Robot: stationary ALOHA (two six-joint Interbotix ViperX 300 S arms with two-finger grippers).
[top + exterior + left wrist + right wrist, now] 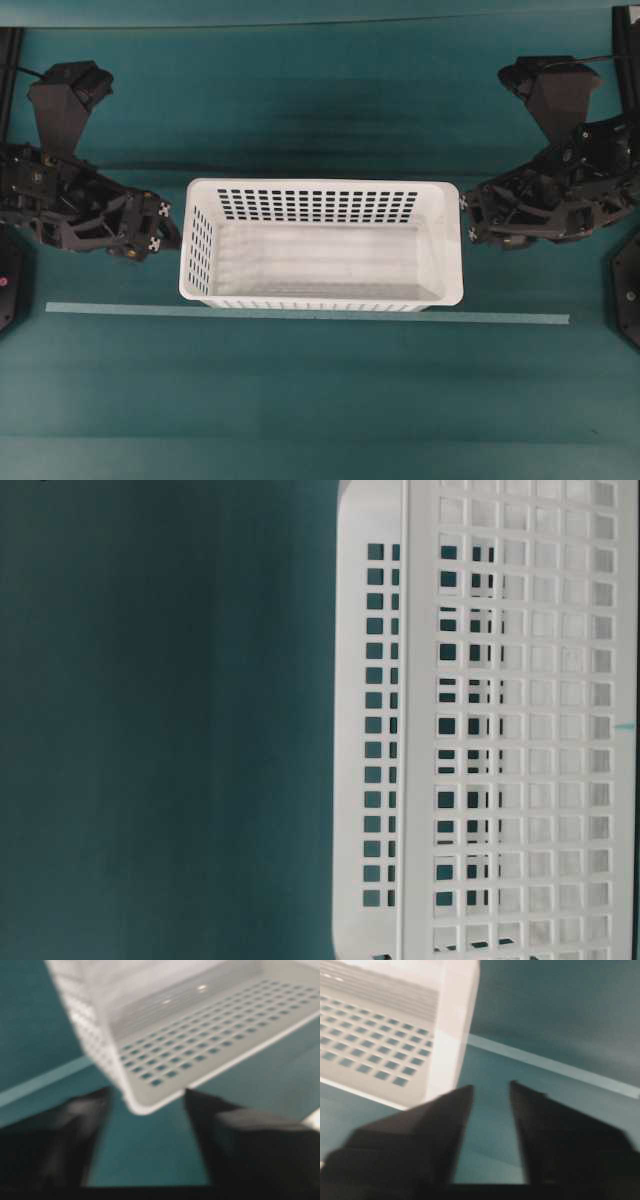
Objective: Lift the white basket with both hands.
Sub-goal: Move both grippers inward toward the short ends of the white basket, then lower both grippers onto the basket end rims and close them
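White basket [320, 245] sits on the table; left gripper [160, 228] and right gripper [468, 218] flank it, jaws apart, gripping nothing — lift not underway.

Two black, angular, skeletal arms were seen at the left and right edges of the overhead frame, the left gripper [160, 225] and right gripper [468, 217] each marked with small white cross-patterned squares near the fingertips.
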